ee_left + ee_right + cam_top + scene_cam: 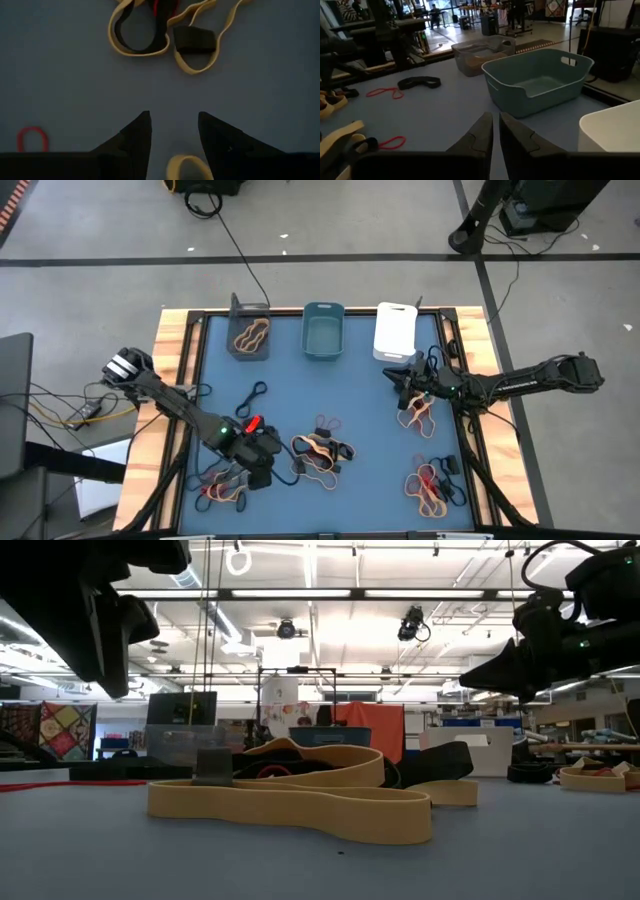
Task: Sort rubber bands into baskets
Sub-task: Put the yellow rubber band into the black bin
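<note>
Rubber bands lie in heaps on the blue mat: a tan and black heap [322, 450] at the centre, others at the near left [225, 485], right [418, 412] and near right [432, 485]. At the far edge stand three baskets: dark grey [250, 335] holding tan bands, teal [323, 332], and white [395, 330]. My left gripper [262, 472] hangs open over the mat between the near-left and centre heaps, pointing steeply down; a tan band [187, 167] shows on the mat between its fingers [135, 135]. My right gripper [397, 375] hovers beside the white basket's near end, its fingers [482, 132] a narrow slit apart, nothing between them.
A lone black band [252, 395] and a red one [252, 423] lie left of centre. Black cables run along the mat's left and right edges. Bare mat lies between the teal basket [540, 82] and the centre heap [160, 30].
</note>
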Robot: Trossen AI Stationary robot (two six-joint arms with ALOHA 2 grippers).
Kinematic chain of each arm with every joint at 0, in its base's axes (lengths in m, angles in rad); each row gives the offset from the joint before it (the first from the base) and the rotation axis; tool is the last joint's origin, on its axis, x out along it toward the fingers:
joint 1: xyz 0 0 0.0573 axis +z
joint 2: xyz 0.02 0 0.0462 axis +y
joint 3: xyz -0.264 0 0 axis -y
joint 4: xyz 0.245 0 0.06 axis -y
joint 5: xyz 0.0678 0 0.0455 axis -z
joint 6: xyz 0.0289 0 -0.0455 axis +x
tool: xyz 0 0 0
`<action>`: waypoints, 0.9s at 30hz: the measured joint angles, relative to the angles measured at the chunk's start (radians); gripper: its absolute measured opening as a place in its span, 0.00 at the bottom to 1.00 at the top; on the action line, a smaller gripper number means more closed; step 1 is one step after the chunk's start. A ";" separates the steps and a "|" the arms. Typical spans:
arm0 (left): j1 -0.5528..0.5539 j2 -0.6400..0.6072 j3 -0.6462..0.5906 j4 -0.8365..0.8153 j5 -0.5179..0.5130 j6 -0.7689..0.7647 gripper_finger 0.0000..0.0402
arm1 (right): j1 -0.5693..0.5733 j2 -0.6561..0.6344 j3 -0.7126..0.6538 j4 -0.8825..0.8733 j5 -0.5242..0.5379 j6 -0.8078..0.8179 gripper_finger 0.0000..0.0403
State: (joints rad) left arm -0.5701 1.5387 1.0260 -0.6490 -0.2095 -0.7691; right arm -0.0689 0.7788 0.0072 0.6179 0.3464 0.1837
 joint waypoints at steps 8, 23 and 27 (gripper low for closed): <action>-0.002 0.002 0.000 0.121 -0.032 -0.080 0.41 | 0.000 0.000 0.000 -0.006 -0.030 -0.054 0.11; -0.007 0.002 0.000 0.182 -0.060 -0.174 0.39 | 0.000 0.000 0.000 -0.005 -0.063 -0.194 0.11; -0.009 0.002 0.000 0.182 -0.060 -0.179 0.39 | 0.000 0.000 0.000 0.048 -0.038 -0.243 0.10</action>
State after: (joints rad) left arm -0.5789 1.5410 1.0260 -0.4667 -0.2695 -0.9478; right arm -0.0689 0.7788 0.0074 0.6657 0.3088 -0.0594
